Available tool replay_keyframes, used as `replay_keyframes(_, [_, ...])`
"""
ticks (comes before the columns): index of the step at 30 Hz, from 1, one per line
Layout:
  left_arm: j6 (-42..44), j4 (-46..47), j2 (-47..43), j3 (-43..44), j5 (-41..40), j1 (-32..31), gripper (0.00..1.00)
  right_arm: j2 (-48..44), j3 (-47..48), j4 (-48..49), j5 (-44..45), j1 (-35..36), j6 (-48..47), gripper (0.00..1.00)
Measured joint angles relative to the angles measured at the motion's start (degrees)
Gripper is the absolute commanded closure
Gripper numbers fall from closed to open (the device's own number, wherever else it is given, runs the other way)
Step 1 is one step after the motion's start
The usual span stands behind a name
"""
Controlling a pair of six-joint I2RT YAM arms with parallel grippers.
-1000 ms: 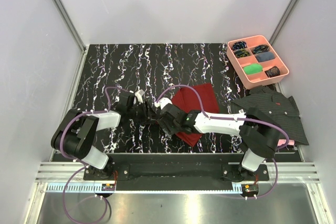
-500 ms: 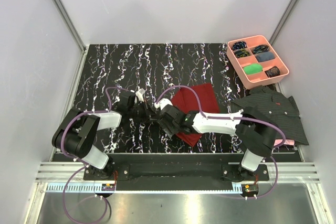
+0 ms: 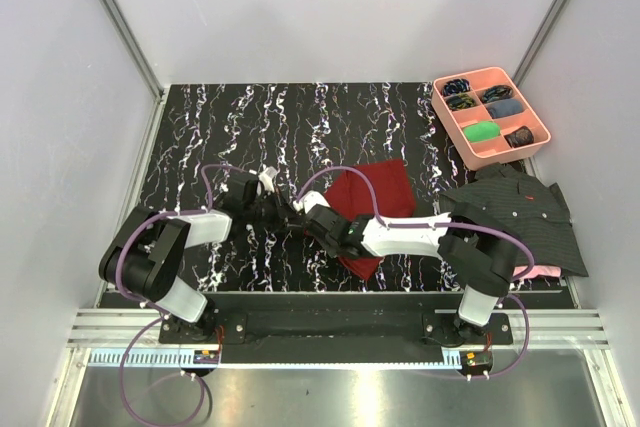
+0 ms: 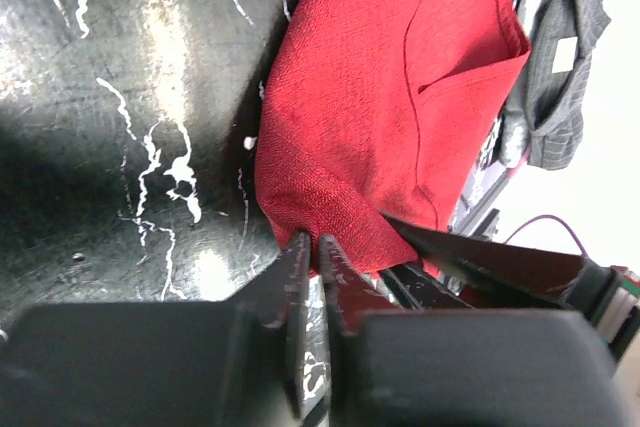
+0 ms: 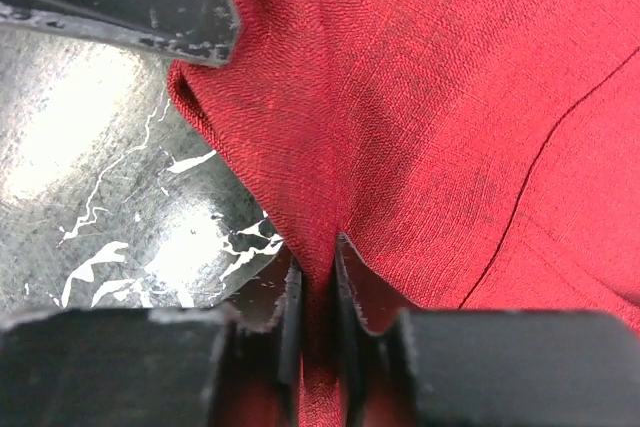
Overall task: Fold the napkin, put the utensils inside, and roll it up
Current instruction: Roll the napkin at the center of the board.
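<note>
The dark red napkin (image 3: 378,195) lies folded on the black marbled table, right of centre. Both grippers meet at its near-left corner. In the left wrist view my left gripper (image 4: 312,244) has its jaws almost together on the napkin (image 4: 390,97) at its folded edge, with a sliver of cloth between the tips. In the right wrist view my right gripper (image 5: 318,252) is shut on a raised ridge of the napkin (image 5: 450,97). From above, the left gripper (image 3: 284,213) and right gripper (image 3: 306,217) sit nearly touching. The utensils are out of view.
A pink compartment tray (image 3: 468,147) holding small items stands at the back right. A dark striped shirt (image 3: 520,209) lies right of the napkin, over a pink cloth (image 3: 541,272). White walls close in the table on three sides.
The right gripper has gone from open to shut on the napkin. The left jaws have drawn in to the cloth's edge. The right gripper has shifted slightly toward the bases.
</note>
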Motion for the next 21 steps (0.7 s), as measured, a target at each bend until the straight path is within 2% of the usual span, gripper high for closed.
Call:
replay_keyframes(1, [0.11, -0.13, 0.00, 0.15, 0.04, 0.02, 0.72, 0.00, -0.02, 0.00, -0.15, 0.00, -0.22, 0.91])
replay_keyframes(6, [1.66, -3.10, -1.40, 1.70, 0.07, 0.81, 0.60, -0.28, 0.00, 0.55, -4.22, -0.24, -1.20, 0.97])
replay_keyframes(7, [2.34, -3.96, -2.10, 1.90, -0.13, 1.09, 0.57, -0.46, -0.02, 0.59, -5.95, -0.50, -1.20, 0.98])
replay_keyframes(8, [3.15, -5.16, -3.15, 2.14, -0.42, 1.44, 0.49, -0.68, -0.09, 0.70, -7.65, -0.79, -1.20, 0.98])
replay_keyframes(12, [7.21, -9.09, -8.50, 2.58, -2.25, 2.19, 0.34, -1.70, -0.61, 0.81, -19.82, -4.20, -0.87, 0.99])
replay_keyframes(15, [10.80, -11.34, -12.87, 2.56, -3.63, 2.21, 0.29, -1.88, -0.70, 0.83, -28.63, -8.31, -0.72, 1.00])
replay_keyframes(21, [14.93, -11.85, -19.76, -0.33, -5.53, 1.64, 0.26, -0.55, -0.66, 1.03, -45.31, -15.30, -0.22, 1.00])
